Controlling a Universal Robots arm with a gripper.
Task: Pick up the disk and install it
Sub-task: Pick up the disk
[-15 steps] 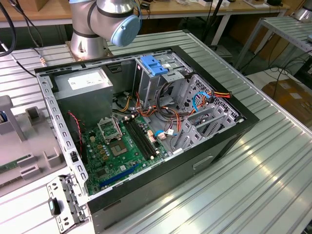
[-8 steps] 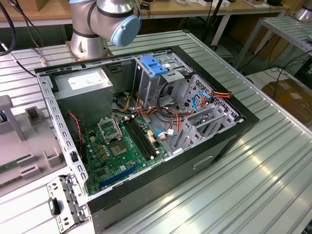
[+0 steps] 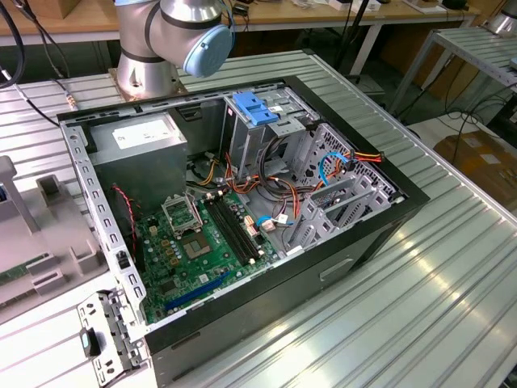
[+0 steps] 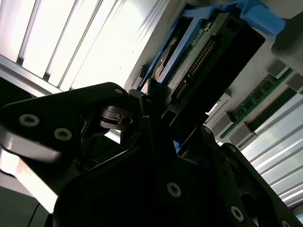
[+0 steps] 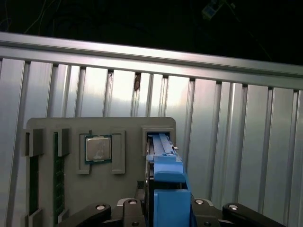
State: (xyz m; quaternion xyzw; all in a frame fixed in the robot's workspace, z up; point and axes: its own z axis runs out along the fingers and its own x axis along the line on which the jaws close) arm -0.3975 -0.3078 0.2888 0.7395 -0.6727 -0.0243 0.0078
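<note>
First wrist view: the disk [image 5: 166, 189] sits edgewise between the jaws, which clamp it.

Silver arm [image 3: 153, 36], pale-blue joint cap [image 3: 207, 50]; dark, probably black, screw-studded gripper [image 4: 174, 116].

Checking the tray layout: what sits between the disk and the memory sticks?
A processor chip sits between the disk and memory sticks, in the first wrist view.
</note>
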